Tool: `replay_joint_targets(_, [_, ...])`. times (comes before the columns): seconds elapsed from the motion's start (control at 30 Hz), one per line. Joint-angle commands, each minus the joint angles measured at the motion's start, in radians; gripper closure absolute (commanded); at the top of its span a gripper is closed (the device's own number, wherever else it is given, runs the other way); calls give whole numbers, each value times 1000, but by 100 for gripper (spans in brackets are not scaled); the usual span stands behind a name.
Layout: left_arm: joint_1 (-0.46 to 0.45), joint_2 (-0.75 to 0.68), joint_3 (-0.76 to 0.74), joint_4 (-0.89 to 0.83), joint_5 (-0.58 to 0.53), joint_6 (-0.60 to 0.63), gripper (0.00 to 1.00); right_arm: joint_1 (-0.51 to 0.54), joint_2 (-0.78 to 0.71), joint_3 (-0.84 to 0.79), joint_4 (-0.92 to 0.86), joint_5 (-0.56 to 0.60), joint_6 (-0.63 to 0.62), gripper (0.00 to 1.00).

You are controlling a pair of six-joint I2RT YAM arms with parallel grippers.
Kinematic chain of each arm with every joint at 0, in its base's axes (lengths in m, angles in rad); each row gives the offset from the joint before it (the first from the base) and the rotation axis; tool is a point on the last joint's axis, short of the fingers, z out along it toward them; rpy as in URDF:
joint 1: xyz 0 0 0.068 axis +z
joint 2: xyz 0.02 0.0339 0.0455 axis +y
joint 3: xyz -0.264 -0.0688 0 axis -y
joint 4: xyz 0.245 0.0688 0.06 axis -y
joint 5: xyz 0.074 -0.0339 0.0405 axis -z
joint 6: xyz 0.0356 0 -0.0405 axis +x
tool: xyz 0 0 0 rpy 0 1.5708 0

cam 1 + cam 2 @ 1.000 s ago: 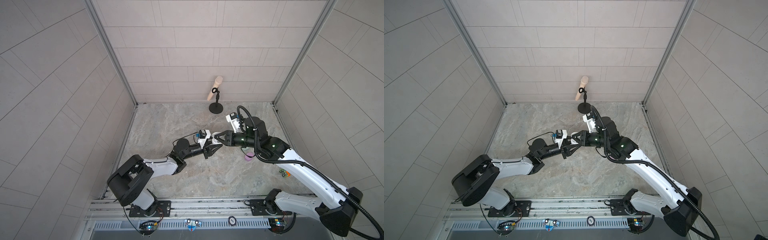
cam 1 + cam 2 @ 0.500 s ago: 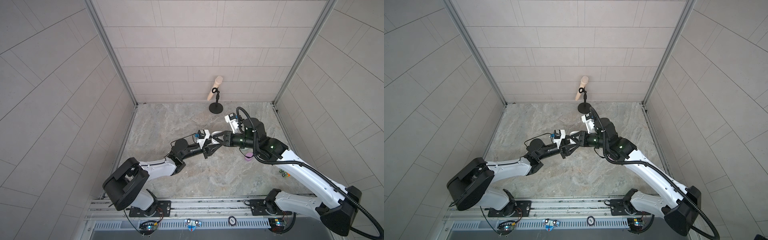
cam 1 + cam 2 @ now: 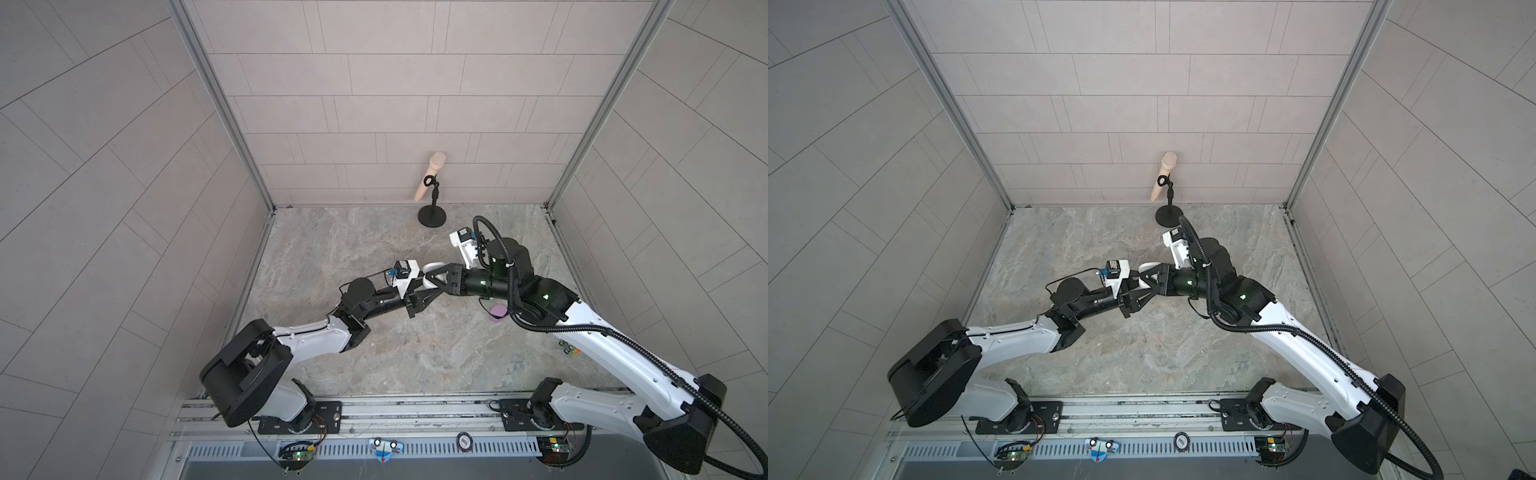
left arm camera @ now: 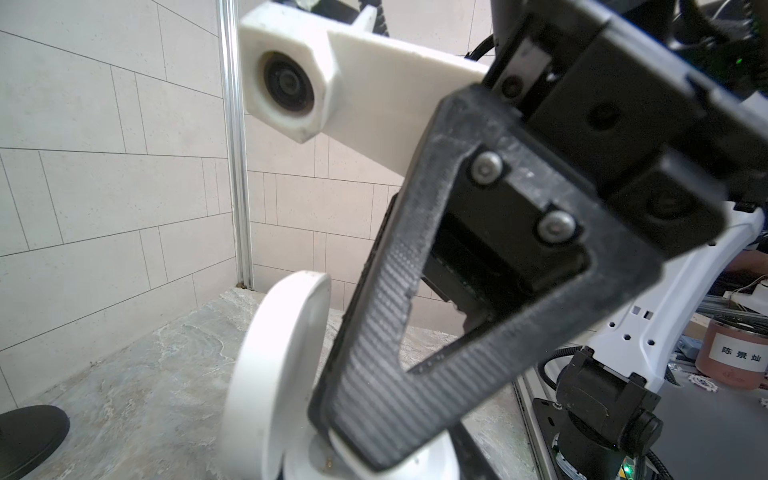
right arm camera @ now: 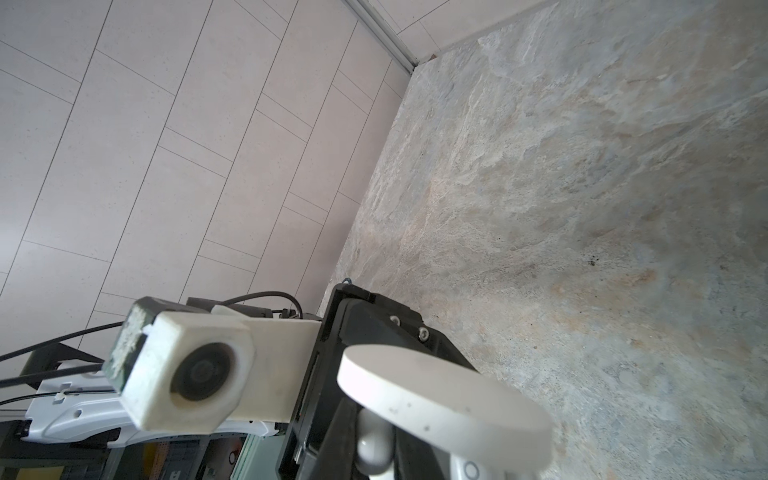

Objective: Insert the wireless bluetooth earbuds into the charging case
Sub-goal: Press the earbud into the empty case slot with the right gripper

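Note:
The white charging case [image 3: 432, 268] is held above the table's middle with its round lid [image 4: 276, 365] swung open, and my left gripper [image 3: 420, 291] is shut on its base [image 4: 399, 465]. My right gripper [image 5: 374, 446] reaches in from the right, shut on a white earbud [image 5: 373, 440] just under the lid [image 5: 444, 399] and right at the case. One ribbed black right finger [image 4: 415, 332] fills the left wrist view and hides the case's sockets. In both top views the two grippers meet tip to tip, as at the case lid [image 3: 1147, 266].
A beige microphone on a black stand [image 3: 432, 187] stands at the back wall. A lilac case [image 3: 498, 312] sits on the marble table under my right arm. A small green-and-orange toy [image 3: 569, 348] lies near the right wall.
The left arm's shoulder and elbow have swung slightly to the left. Both grippers stay together at the same spot with their grips unchanged.

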Motion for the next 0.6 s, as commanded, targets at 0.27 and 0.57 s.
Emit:
replay_joint_targets(0.27, [-4,-46,1,16,-6,22,86,3,-23,-15,-41,14,5,81])
replay_joint_targets(0.57, [-5,-58,-1,1,-10,35,86,4,-29,8,-90,35,-13,55])
